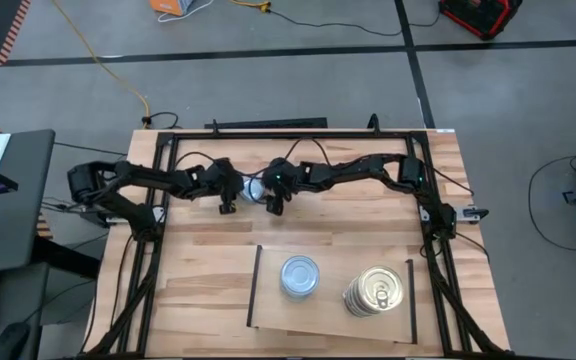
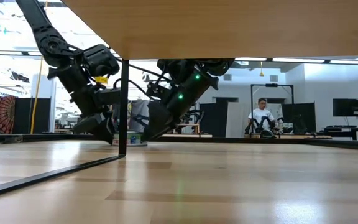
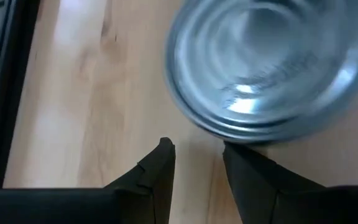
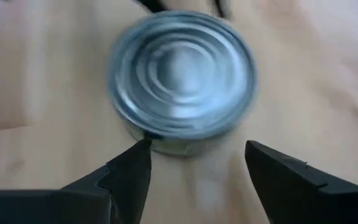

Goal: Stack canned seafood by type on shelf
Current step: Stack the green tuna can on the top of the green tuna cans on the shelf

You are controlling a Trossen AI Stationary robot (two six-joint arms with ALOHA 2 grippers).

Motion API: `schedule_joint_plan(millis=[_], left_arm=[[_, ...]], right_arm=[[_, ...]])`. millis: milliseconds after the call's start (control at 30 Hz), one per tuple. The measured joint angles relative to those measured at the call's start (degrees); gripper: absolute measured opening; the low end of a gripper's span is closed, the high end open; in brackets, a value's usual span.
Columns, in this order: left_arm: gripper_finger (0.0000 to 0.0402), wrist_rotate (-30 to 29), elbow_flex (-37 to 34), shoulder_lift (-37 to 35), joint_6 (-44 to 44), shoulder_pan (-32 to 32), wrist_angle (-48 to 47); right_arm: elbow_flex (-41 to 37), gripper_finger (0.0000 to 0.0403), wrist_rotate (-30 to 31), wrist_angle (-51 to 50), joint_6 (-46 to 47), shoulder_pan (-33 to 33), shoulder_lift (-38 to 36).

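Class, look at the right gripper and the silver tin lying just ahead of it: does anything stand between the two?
Nothing visible does. The right gripper is open, with the silver tin directly ahead and only bare tabletop between. The left gripper is on the tin's other side.

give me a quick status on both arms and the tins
Both pincers low at table's far side, flanking one silvery tin. Right pincer open, left pincer empty. Silver stack and gold stack on shelf. Nothing blocking.

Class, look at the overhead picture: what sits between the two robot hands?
High view: one silvery tin lies on the tabletop between the left hand and right hand.
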Motion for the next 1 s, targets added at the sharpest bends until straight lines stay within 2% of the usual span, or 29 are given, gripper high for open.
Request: schedule_joint_plan(millis=[100, 267, 500, 567, 600, 767, 1000], left_arm=[[0.0134, 0.1, 0.0, 1.2, 0.2, -0.7, 2.5], [0.0134, 1.7, 0.0, 1.8, -0.8, -1.0, 3.1], [0.0134, 1.6, -0.1, 1.4, -2.1, -1.4, 1.2], [0.0134, 1.5, 0.0, 1.4, -2.3, -1.4, 0.5], [0.0134, 2.1, 0.0, 1.4, -3.0, -1.5, 0.5], [0.0134, 6.4, 0.2, 1.1, -3.9, -1.4, 0.6], [0.0134, 9.9, 0.2, -0.3, -7.0, -1.4, -0.8]], right_arm=[[0.0, 0.0295, -3.5, 1.4, -1.3, 0.1, 0.0], [-0.1, 0.0296, -3.6, 4.3, -2.7, 0.8, -0.1], [3.2, 0.0296, -3.3, 1.8, -2.8, 1.0, -0.9], [3.6, 0.0295, -3.2, 5.4, -2.8, 1.2, -1.3], [4.6, 0.0295, -3.3, 8.7, -2.6, 1.2, -1.6], [4.3, 0.0294, -3.8, 11.4, -2.8, 1.8, -1.7], [4.3, 0.0294, -4.1, 10.6, -2.8, 1.7, -1.9]])
